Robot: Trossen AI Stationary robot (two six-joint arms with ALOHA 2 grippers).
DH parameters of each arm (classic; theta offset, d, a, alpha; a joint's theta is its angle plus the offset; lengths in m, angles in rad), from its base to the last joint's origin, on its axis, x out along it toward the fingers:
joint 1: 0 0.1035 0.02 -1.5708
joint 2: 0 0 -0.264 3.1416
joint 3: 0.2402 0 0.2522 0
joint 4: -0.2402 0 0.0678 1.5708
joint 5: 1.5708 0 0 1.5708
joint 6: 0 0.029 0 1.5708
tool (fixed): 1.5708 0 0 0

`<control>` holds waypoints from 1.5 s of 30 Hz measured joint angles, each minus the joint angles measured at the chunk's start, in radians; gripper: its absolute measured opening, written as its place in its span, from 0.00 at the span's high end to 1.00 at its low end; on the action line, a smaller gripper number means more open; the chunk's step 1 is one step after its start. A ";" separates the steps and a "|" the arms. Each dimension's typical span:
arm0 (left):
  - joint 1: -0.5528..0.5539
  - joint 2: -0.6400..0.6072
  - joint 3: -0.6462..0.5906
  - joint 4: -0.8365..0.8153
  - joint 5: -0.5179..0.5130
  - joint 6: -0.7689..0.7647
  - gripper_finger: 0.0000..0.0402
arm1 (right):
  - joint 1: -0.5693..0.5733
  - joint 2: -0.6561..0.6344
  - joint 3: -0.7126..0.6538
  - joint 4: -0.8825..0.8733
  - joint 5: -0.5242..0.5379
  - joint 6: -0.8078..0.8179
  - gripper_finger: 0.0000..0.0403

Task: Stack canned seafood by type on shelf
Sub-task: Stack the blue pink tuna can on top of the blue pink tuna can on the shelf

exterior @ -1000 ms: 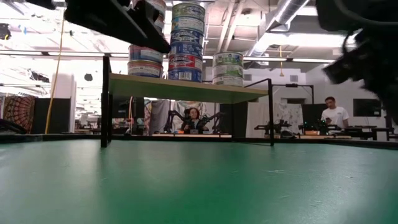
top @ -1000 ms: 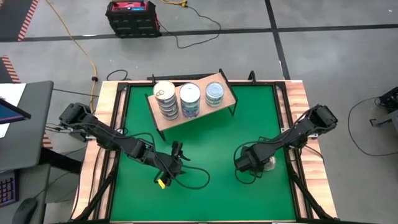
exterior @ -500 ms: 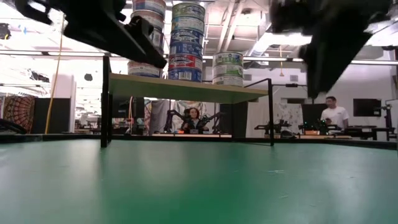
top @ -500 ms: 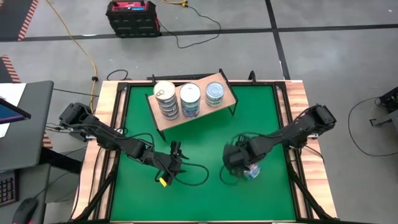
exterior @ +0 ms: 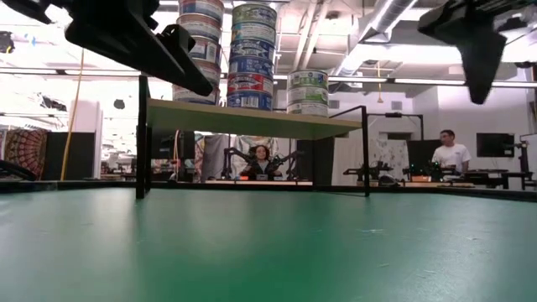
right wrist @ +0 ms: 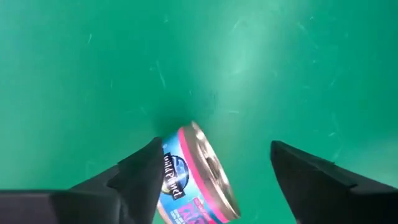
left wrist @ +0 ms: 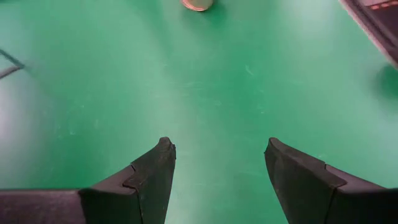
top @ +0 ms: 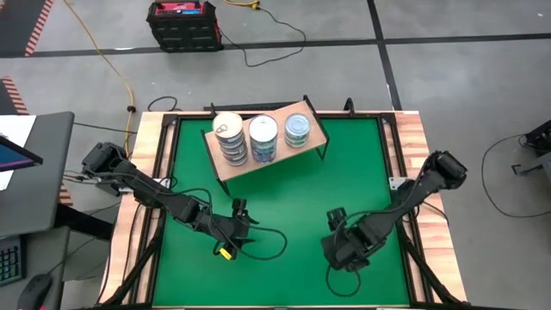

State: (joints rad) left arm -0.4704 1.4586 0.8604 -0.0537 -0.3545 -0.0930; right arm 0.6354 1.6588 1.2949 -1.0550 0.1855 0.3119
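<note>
Both jaws stand open: the right gripper (right wrist: 211, 165), raised over the green table (top: 284, 185) at its near right, has a blue-and-pink labelled tin (right wrist: 196, 180) tilted between its fingers, grip unclear; the empty left gripper (left wrist: 217, 155) hovers left. Three tin stacks (top: 262, 138) stand on the light-wood shelf (top: 225, 165).

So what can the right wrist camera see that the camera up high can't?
Only the right wrist view shows a can with a blue and pink label, tilted beside one finger of the open right gripper. Of the two, only the high view shows the shelf with three stacks of cans and the left gripper hanging open. Both show the green table and the right gripper.
</note>
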 joint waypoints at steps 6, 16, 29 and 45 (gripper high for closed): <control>0.001 0.000 0.000 -0.012 -0.028 0.001 0.41 | 0.011 -0.001 0.000 -0.067 -0.027 -0.189 0.10; 0.001 0.000 0.000 -0.035 -0.045 0.008 0.41 | 0.015 -0.002 -0.057 -0.113 -0.035 -0.263 0.09; -0.002 -0.003 0.000 -0.036 -0.048 -0.024 0.41 | 0.004 0.052 -0.127 0.029 -0.071 -0.334 0.38; -0.090 -0.161 0.002 0.069 -0.465 0.298 0.41 | -0.055 0.083 0.161 0.057 0.415 -0.512 0.47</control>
State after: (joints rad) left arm -0.5605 1.2980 0.8619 0.0151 -0.8191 0.2045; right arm 0.5803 1.7420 1.4557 -0.9980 0.6002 -0.1998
